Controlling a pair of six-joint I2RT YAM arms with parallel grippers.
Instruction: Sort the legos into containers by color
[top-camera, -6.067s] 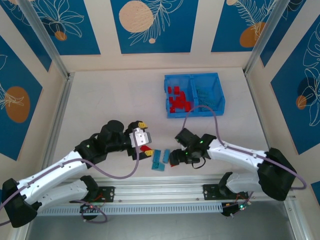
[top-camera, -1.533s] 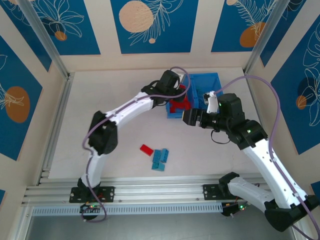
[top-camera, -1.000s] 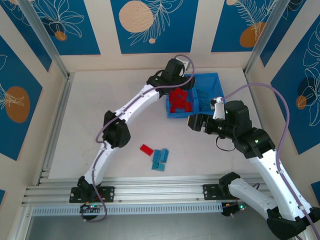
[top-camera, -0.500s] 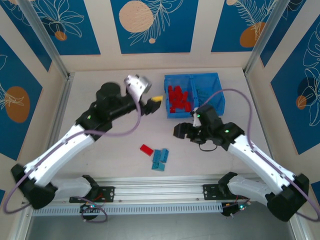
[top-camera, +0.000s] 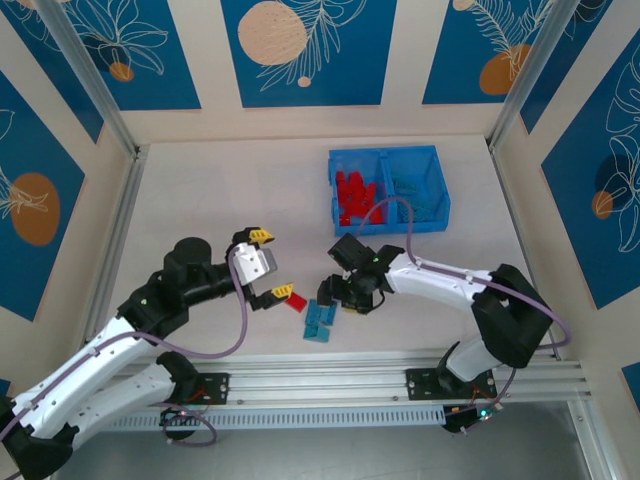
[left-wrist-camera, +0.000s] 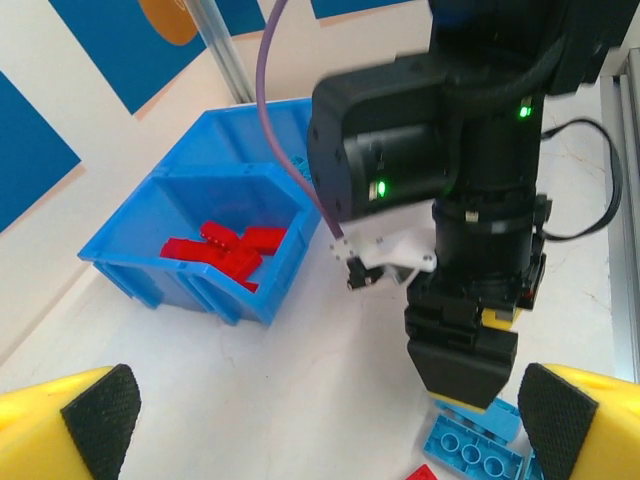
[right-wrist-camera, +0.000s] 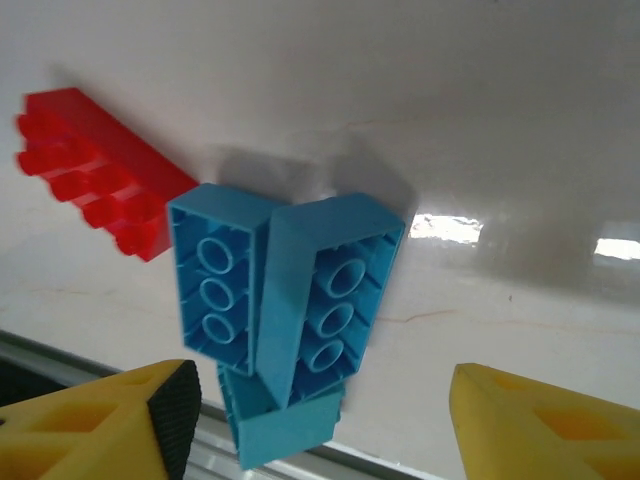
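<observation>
Noted left gripper spread wide, empty; right gripper likewise spread, pointed down, just ahead of it.

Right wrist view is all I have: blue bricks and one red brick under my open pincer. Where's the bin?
Observer: The blue bin sits farther back and slightly right of the loose blue bricks.
Operator: Which side takes red?
Observer: Red bricks are piled in its left compartment.
Operator: Left arm in my way?
Observer: The left pincer is open and empty, just left of the loose red brick.
</observation>
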